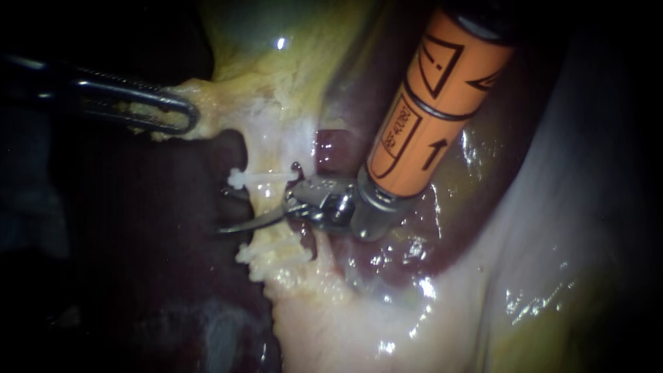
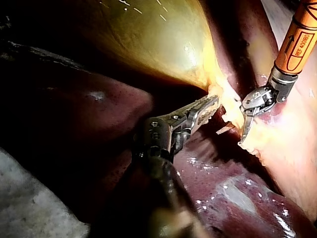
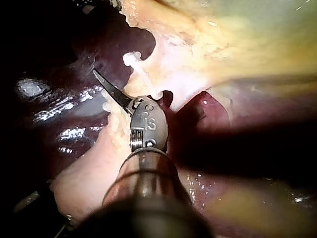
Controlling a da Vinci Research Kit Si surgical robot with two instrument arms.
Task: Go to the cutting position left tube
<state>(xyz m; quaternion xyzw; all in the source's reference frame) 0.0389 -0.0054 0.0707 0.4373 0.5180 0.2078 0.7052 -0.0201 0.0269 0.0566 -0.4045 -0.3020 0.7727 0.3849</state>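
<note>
Right instrument (image 1: 259,198) blades apart astride tube (image 1: 271,190); left wrist view: gallbladder (image 2: 148,39) gripped.

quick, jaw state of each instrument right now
Left instrument: shut on tissue.
Right instrument: open, tube between its blades.

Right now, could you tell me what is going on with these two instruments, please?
The left instrument is shut on yellowish tissue beside the gallbladder, holding it out to the side. The right instrument, with the orange shaft and curved blades, has its jaws open at the pale tube, just below a white clip; one blade reaches across the tube. The tube looks uncut so far. The dark liver lies around them.
</note>
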